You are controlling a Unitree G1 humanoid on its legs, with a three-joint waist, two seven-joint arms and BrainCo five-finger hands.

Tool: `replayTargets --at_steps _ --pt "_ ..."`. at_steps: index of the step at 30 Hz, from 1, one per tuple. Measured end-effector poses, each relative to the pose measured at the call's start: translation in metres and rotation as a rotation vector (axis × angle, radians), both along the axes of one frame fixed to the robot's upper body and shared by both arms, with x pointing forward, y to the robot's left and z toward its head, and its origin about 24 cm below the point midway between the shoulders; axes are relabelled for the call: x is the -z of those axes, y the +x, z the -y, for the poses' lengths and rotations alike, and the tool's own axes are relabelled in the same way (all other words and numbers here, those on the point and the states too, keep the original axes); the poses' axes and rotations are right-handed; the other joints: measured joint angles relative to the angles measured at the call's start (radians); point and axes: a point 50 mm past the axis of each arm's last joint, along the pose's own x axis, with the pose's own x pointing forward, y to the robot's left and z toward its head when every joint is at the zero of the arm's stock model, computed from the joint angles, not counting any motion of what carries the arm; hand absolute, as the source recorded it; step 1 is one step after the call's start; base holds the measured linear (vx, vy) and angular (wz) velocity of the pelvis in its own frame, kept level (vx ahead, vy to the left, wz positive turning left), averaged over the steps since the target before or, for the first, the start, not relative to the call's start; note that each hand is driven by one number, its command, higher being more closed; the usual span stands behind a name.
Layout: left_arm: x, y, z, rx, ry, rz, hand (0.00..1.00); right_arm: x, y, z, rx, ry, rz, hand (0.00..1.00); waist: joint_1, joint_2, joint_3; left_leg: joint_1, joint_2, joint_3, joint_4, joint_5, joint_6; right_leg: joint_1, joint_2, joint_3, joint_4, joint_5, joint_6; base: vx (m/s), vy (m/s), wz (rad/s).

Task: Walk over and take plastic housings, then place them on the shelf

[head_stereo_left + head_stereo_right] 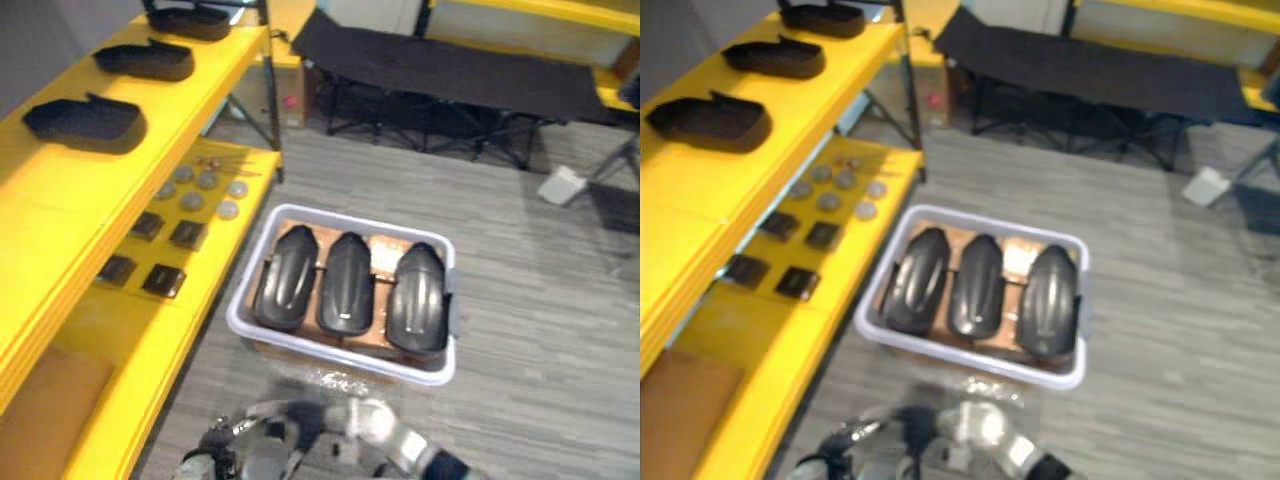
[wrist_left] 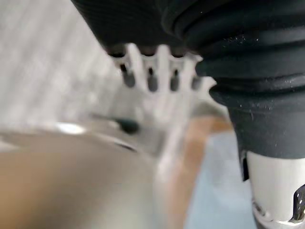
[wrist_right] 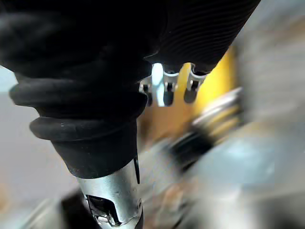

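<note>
Housings (image 1: pixel 347 283) packed close in the bin (image 1: pixel 350 215), left hand (image 2: pixel 152 71) and right hand (image 3: pixel 164 88) loose-fingered, empty, so a grab may snag neighbours.

Grey floor (image 1: pixel 530 300) w/ white bin (image 1: pixel 340 356); yellow shelf (image 1: pixel 60 175) w/ 3 black housings (image 1: pixel 85 122).
</note>
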Motion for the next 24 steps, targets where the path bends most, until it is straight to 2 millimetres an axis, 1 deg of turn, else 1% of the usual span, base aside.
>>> replayTargets --at_steps 1,2,4,5,6,7,8,9,10,11,12,13,14,16,17,18,19,20,21,22,23,24 --pt "0.002 -0.007 0.0 0.015 0.006 -0.023 0.0 -0.012 -0.002 -0.009 -0.055 0.034 0.001 0.0 0.007 -0.001 0.0 0.009 0.001 -0.011 0.0 -0.002 0.002 0.012 0.004 -0.009 -0.003 0.01 -0.001 0.02 0.042 0.36" --pt "0.003 -0.012 -0.001 0.01 0.009 -0.034 0.0 -0.025 0.0 -0.015 -0.083 0.07 -0.003 0.0 0.019 -0.004 -0.001 0.018 0.002 -0.016 -0.002 -0.004 0.004 0.023 0.006 -0.01 -0.003 0.019 -0.006 0.01 0.045 0.27" --pt "0.004 -0.019 -0.002 0.02 0.012 -0.048 0.0 -0.056 0.017 -0.021 -0.07 0.157 0.007 0.0 0.024 -0.015 -0.007 0.021 -0.001 -0.024 -0.001 -0.005 0.006 0.032 0.005 -0.012 -0.002 0.025 -0.008 -0.01 0.049 0.13" --pt "0.005 -0.021 -0.004 0.022 0.016 -0.054 0.0 -0.071 0.029 -0.021 -0.016 0.2 0.027 0.0 0.024 -0.015 -0.007 0.021 -0.003 -0.024 -0.001 -0.005 0.006 0.031 0.003 -0.014 -0.003 0.025 -0.008 -0.04 0.037 -0.01" --pt "0.005 -0.023 -0.004 0.037 0.026 -0.06 0.0 -0.09 0.05 -0.018 0.11 0.267 0.045 0.0 0.022 -0.02 -0.01 0.024 -0.005 -0.024 0.0 -0.004 0.008 0.036 0.002 -0.02 -0.003 0.026 -0.009 -0.05 0.025 0.0" --pt "0.005 -0.025 -0.004 0.048 0.033 -0.065 0.0 -0.109 0.073 -0.008 0.284 0.344 0.073 0.0 0.021 -0.017 -0.008 0.029 -0.007 -0.026 0.001 -0.003 0.009 0.044 0.001 -0.032 -0.005 0.026 -0.009 -0.07 0.019 0.02" --pt "0.005 -0.026 -0.005 0.049 0.035 -0.064 0.0 -0.117 0.085 0.0 0.38 0.385 0.085 0.0 0.022 -0.017 -0.008 0.032 -0.007 -0.025 0.0 -0.002 0.01 0.047 0.001 -0.033 -0.006 0.026 -0.009 -0.1 0.017 -0.01" --pt "0.006 -0.029 -0.004 0.044 0.033 -0.061 0.0 -0.134 0.106 0.02 0.573 0.47 0.103 0.0 0.02 -0.013 -0.007 0.036 -0.006 -0.023 0.0 -0.003 0.009 0.049 0.001 -0.031 -0.006 0.025 -0.009 -0.09 0.015 -0.07" --pt "0.006 -0.033 -0.003 0.049 0.041 -0.061 0.0 -0.148 0.122 0.044 0.761 0.554 0.112 0.0 0.016 -0.008 -0.004 0.035 -0.004 -0.019 0.003 -0.003 0.01 0.046 0.002 -0.027 -0.005 0.025 -0.009 -0.11 0.023 -0.11" --pt "0.006 -0.034 -0.003 0.056 0.047 -0.063 0.0 -0.154 0.129 0.057 0.85 0.587 0.122 0.0 0.014 -0.003 -0.002 0.034 -0.003 -0.016 0.009 -0.005 0.011 0.044 0.002 -0.023 -0.004 0.025 -0.01 -0.08 0.021 -0.14" --pt "0.007 -0.035 -0.003 0.066 0.055 -0.067 0.0 -0.161 0.14 0.083 1.013 0.622 0.172 0.0 0.003 0.011 0.007 0.012 0.006 -0.013 0.051 -0.021 0.015 0.034 0.006 -0.003 0.006 0.023 -0.013 -0.09 0.03 -0.15" --pt "0.007 -0.035 -0.002 0.066 0.054 -0.066 0.0 -0.163 0.145 0.096 1.085 0.625 0.207 0.0 -0.005 0.019 0.013 -0.007 0.012 -0.011 0.081 -0.032 0.016 0.024 0.008 0.008 0.015 0.019 -0.019 -0.18 0.085 -0.33" --pt "0.006 -0.03 0.003 0.067 0.049 -0.033 0.0 -0.172 0.153 0.133 1.274 0.63 0.322 0.0 -0.02 0.042 0.048 -0.065 0.039 0.0 0.167 -0.061 0.016 -0.015 0.022 0.035 0.036 0.01 -0.032 -0.21 0.082 -0.39" --pt "0.002 -0.02 0.003 0.068 0.06 0.006 0.0 -0.178 0.157 0.157 1.405 0.641 0.395 0.0 -0.029 0.045 0.09 -0.104 0.056 0.01 0.213 -0.071 0.015 -0.044 0.03 0.057 0.043 -0.001 -0.035 -0.23 0.031 -0.39" --pt "-0.005 -0.001 -0.006 0.07 0.105 0.067 0.0 -0.184 0.156 0.191 1.588 0.69 0.46 0.0 -0.042 0.024 0.148 -0.171 0.076 0.008 0.264 -0.076 0.012 -0.086 0.047 0.07 0.042 -0.028 -0.03 -0.25 -0.032 -0.28" --pt "-0.008 0.007 -0.009 0.07 0.117 0.089 0.0 -0.185 0.154 0.203 1.651 0.713 0.478 0.0 -0.042 0.02 0.171 -0.19 0.086 0.006 0.282 -0.079 0.007 -0.099 0.06 0.078 0.043 -0.032 -0.029 -0.29 -0.06 -0.25" --pt "-0.014 0.018 -0.014 0.07 0.137 0.126 0.0 -0.187 0.151 0.217 1.738 0.745 0.493 0.0 -0.042 0.008 0.206 -0.206 0.106 0.004 0.297 -0.079 0.003 -0.112 0.079 0.083 0.048 -0.037 -0.04 -0.19 -0.054 -0.16" --pt "-0.018 0.024 -0.017 0.068 0.146 0.149 0.0 -0.186 0.148 0.227 1.792 0.766 0.496 0.0 -0.042 -0.002 0.224 -0.215 0.117 0.003 0.302 -0.077 -0.001 -0.122 0.089 0.086 0.053 -0.04 -0.045 -0.18 -0.047 -0.18" --pt "-0.023 0.034 -0.018 0.059 0.154 0.187 0.0 -0.184 0.143 0.244 1.888 0.8 0.501 0.0 -0.043 -0.023 0.243 -0.239 0.132 -0.003 0.31 -0.072 -0.005 -0.151 0.097 0.093 0.07 -0.043 -0.051 -0.17 -0.026 -0.15" --pt "-0.028 0.044 -0.021 0.044 0.155 0.217 0.0 -0.183 0.138 0.26 1.972 0.838 0.499 0.0 -0.043 -0.036 0.245 -0.27 0.142 -0.007 0.314 -0.064 -0.006 -0.187 0.106 0.101 0.084 -0.045 -0.054 -0.14 -0.022 -0.14" --pt "-0.029 0.047 -0.021 0.04 0.154 0.227 0.0 -0.184 0.136 0.268 2.006 0.86 0.497 0.0 -0.043 -0.039 0.244 -0.283 0.143 -0.008 0.312 -0.059 -0.006 -0.202 0.11 0.104 0.087 -0.045 -0.055 -0.12 -0.013 -0.05" --pt "-0.032 0.053 -0.021 0.033 0.147 0.248 0.0 -0.186 0.135 0.282 2.065 0.892 0.5 0.0 -0.044 -0.04 0.246 -0.303 0.141 -0.01 0.305 -0.049 0.0 -0.226 0.109 0.105 0.092 -0.042 -0.056 -0.07 -0.019 0.02"
